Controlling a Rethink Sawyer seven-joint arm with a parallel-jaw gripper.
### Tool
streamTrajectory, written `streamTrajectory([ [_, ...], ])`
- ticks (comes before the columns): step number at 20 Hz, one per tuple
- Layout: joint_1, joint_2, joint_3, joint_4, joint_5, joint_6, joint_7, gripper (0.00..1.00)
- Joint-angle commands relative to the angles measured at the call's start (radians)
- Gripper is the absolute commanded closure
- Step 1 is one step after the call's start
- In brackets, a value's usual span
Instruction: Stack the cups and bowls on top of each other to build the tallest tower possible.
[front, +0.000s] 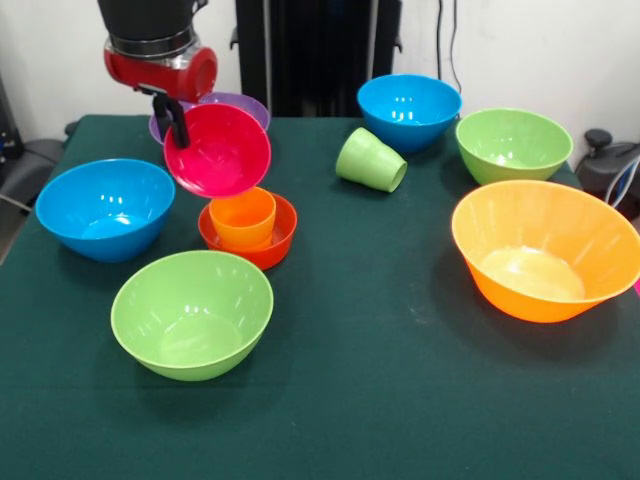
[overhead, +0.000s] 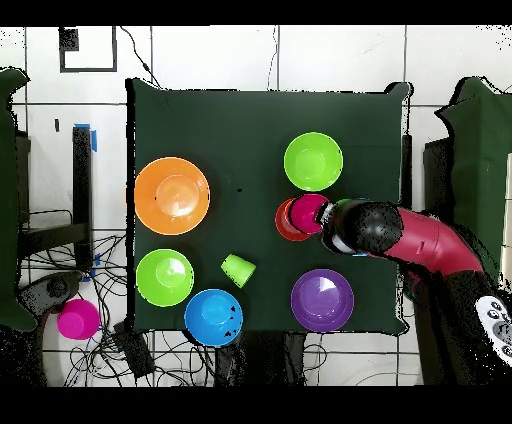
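Observation:
My gripper (front: 172, 122) is shut on the rim of the magenta bowl (front: 220, 150) and holds it tilted, opening toward the camera. The bowl's lower edge is right at the rim of the orange cup (front: 243, 217); I cannot tell if they touch. The orange cup stands upright inside the small red-orange bowl (front: 270, 250). In the overhead view the magenta bowl (overhead: 308, 212) covers most of the red-orange bowl (overhead: 284, 222), with the gripper (overhead: 328, 222) at its edge. The light green cup (front: 370, 160) lies on its side.
A blue bowl (front: 105, 208) and a green bowl (front: 192, 312) flank the stack. The purple bowl (front: 245, 102) is behind the gripper. Another blue bowl (front: 408, 108), a green bowl (front: 513, 143) and the large orange bowl (front: 545, 250) are on the right.

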Motion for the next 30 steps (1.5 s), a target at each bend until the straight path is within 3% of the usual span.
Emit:
streamTrajectory([
  [1, 0.062, 0.042, 0.049, -0.002, -0.018, 0.034, -0.013, 1.00],
  [10, 0.077, 0.039, 0.036, 0.002, -0.013, 0.032, -0.001, 1.00],
  [16, 0.050, 0.065, 0.060, -0.018, -0.019, 0.044, -0.061, 1.00],
  [30, 0.037, 0.093, 0.077, -0.028, -0.033, -0.026, -0.071, 1.00],
])
